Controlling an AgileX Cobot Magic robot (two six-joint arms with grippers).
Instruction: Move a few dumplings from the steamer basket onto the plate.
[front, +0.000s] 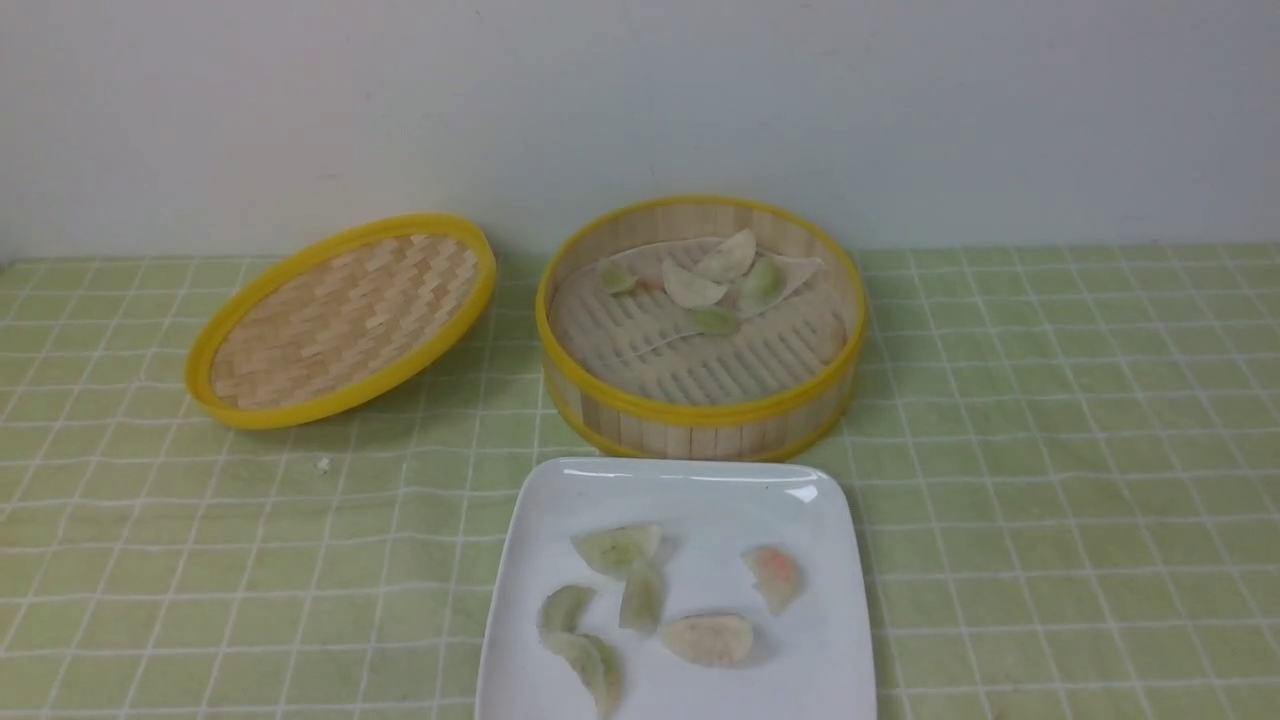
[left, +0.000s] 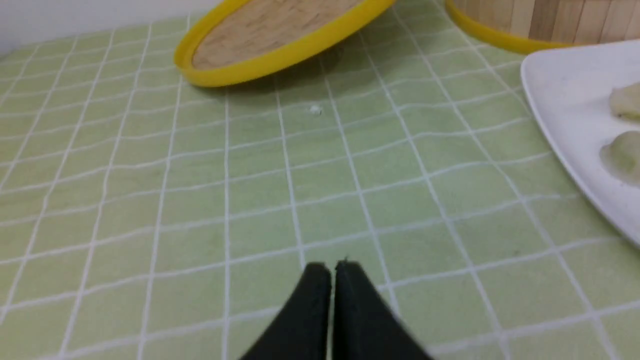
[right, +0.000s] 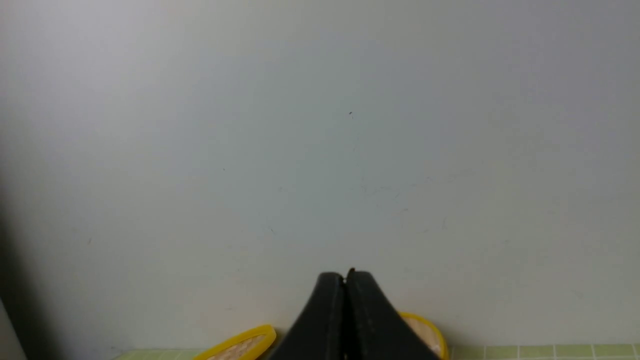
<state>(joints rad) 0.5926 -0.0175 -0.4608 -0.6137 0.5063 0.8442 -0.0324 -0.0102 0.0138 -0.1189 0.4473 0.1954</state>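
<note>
While neither arm appeared in the front view, each wrist camera showed its own black gripper with the two fingers pressed together and nothing between them: the left gripper (left: 332, 267) hung over the green checked tablecloth (left: 310, 190), and the right gripper (right: 346, 276) pointed at the pale blank wall (right: 320, 140).

In the front view, the round bamboo steamer basket with slatted walls and yellow rims (front: 700, 425) stood just above the centre of the frame. Five small pale half-moon dumplings lay toward the far side of its slatted floor, clustered together, among them a whitish one (front: 692, 288) and a greenish one (front: 713, 321).

Directly below the basket, at the lower centre of the frame, sat the glossy white square plate with rounded corners (front: 690, 490), its far edge just beside the basket's wall. Six dumplings lay on the plate: a greenish one nearest the basket (front: 618, 548), one with pink filling to the right (front: 774, 575), a pale one lower down (front: 708, 640), and three more toward the lower left, the lowest at the frame's bottom edge.

In the upper left, the shallow woven bamboo lid with a yellow rim (front: 340, 320) rested tilted on the cloth, apart from the basket.
</note>
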